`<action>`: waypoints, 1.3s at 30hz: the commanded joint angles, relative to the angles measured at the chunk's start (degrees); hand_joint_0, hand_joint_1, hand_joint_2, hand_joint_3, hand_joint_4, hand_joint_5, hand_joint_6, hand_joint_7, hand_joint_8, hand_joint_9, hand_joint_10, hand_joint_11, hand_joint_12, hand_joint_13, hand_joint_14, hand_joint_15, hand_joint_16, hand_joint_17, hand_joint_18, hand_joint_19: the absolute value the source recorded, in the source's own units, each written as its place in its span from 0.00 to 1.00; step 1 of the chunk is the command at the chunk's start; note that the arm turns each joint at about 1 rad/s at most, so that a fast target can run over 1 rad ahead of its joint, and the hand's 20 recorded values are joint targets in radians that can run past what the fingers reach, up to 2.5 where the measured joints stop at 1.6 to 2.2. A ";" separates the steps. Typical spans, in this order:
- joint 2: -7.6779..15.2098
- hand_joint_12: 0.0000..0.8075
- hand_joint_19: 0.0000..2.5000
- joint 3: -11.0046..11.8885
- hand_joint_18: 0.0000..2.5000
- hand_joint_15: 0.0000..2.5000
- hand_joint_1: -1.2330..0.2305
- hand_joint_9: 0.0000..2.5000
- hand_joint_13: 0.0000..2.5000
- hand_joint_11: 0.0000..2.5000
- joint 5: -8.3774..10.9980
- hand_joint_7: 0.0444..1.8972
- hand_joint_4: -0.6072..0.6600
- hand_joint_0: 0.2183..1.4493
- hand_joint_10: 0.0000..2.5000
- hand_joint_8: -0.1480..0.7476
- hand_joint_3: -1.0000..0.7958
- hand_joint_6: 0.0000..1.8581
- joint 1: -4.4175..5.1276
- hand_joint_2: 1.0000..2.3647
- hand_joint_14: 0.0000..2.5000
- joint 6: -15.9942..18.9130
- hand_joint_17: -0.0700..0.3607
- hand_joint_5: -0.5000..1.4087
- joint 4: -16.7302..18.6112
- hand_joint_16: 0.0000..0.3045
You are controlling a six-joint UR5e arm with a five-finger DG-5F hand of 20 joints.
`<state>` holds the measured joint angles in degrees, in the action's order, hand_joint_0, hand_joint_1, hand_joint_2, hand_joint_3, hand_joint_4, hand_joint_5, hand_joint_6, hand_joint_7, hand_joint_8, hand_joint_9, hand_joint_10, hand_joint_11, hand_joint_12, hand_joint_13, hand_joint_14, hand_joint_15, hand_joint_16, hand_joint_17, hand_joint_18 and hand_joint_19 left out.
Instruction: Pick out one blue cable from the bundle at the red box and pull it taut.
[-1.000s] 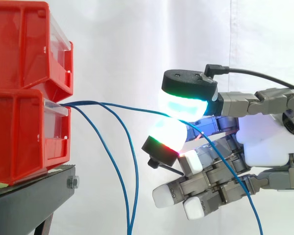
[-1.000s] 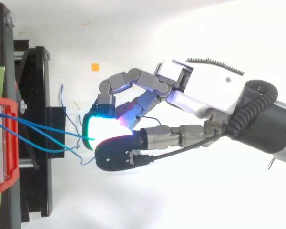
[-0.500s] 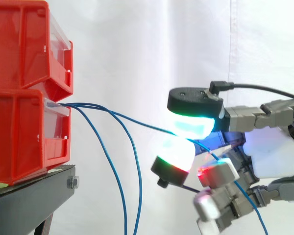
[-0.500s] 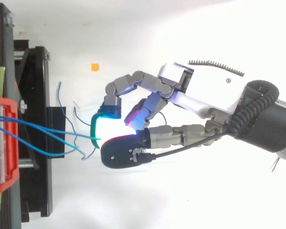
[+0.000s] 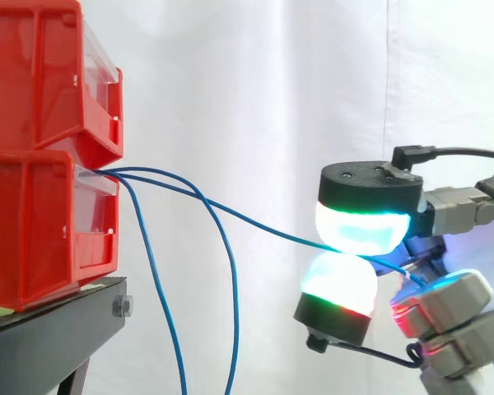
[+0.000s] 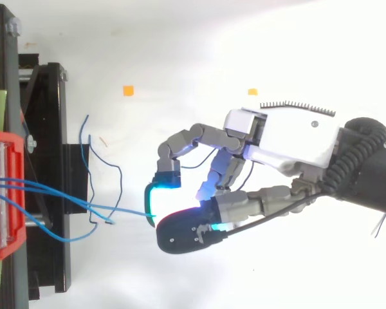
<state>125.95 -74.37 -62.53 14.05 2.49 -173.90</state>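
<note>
— Hand state?
— Hand (image 6: pixel 289 145) sits right of the red box (image 5: pixel 41 222), two glowing pads (image 5: pixel 362 230) pinched together on one blue cable (image 5: pixel 255 224).
— Cable position?
— Runs nearly straight from the box front to the pads. Two slack cables (image 5: pixel 233 313) hang near the box.

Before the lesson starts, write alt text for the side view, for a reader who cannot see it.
A robot hand pinches one blue cable between glowing pads; the cable runs almost straight from the lower red bin at left. Other blue cables hang slack from the same bin.
</note>
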 commanded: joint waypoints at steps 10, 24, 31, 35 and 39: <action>-1.06 0.35 0.41 -0.08 0.43 0.62 0.32 0.57 0.52 0.65 -1.46 0.63 0.43 0.39 0.00 0.45 0.50 0.50 -0.25 0.02 0.21 0.41 0.39 0.18 -2.85 0.14; -1.85 0.35 0.41 -0.08 0.43 0.62 0.31 0.58 0.51 0.66 -1.02 0.63 0.43 0.39 0.00 0.44 0.51 0.50 -0.51 0.02 0.21 0.23 0.39 0.18 -4.43 0.14; -1.76 0.35 0.41 -0.08 0.42 0.62 0.31 0.58 0.52 0.66 -1.11 0.63 0.43 0.39 0.00 0.44 0.51 0.50 -0.51 0.02 0.20 -0.82 0.38 0.18 -2.59 0.14; -1.85 0.34 0.41 -0.08 0.42 0.61 0.31 0.58 0.52 0.66 -1.02 0.63 0.43 0.39 0.00 0.45 0.51 0.50 -0.25 0.02 0.20 -1.44 0.38 0.18 -1.62 0.14; -1.76 0.34 0.41 -0.08 0.42 0.62 0.32 0.58 0.52 0.66 -1.02 0.64 0.43 0.39 0.00 0.45 0.51 0.50 -0.25 0.02 0.18 -1.44 0.38 0.18 -1.62 0.14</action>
<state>124.17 -74.44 -63.56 13.77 1.14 -175.64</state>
